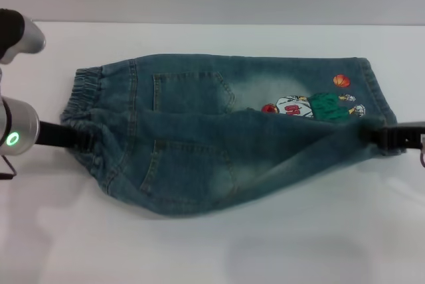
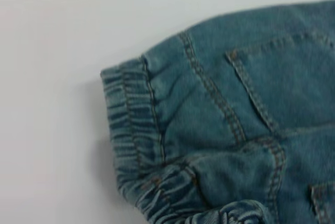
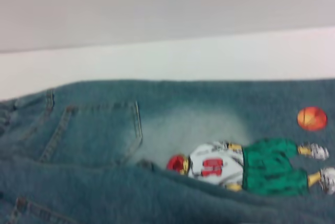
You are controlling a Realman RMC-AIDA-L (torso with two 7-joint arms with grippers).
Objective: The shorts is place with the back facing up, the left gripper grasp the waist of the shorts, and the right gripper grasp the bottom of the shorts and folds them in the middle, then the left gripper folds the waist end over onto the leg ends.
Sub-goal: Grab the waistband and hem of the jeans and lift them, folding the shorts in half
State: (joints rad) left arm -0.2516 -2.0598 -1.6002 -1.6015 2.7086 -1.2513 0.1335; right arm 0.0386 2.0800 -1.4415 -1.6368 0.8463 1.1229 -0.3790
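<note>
Blue denim shorts [image 1: 219, 138] lie across the white table, back pockets [image 1: 192, 91] up. The elastic waist [image 1: 86, 98] is on the left and the leg ends on the right. My left gripper [image 1: 76, 137] is shut on the near part of the waist. My right gripper [image 1: 375, 135] is shut on the near leg's hem. That near half is lifted and drawn over the far half, partly covering a cartoon print [image 1: 319, 106]. The left wrist view shows the gathered waistband [image 2: 131, 124], and the right wrist view shows the print [image 3: 246, 164] and an orange ball [image 3: 312, 118].
The white table [image 1: 199, 251] runs around the shorts, with its far edge [image 1: 212, 24] against a grey wall. A silver left arm segment with a green light [image 1: 13, 139] sits at the left edge.
</note>
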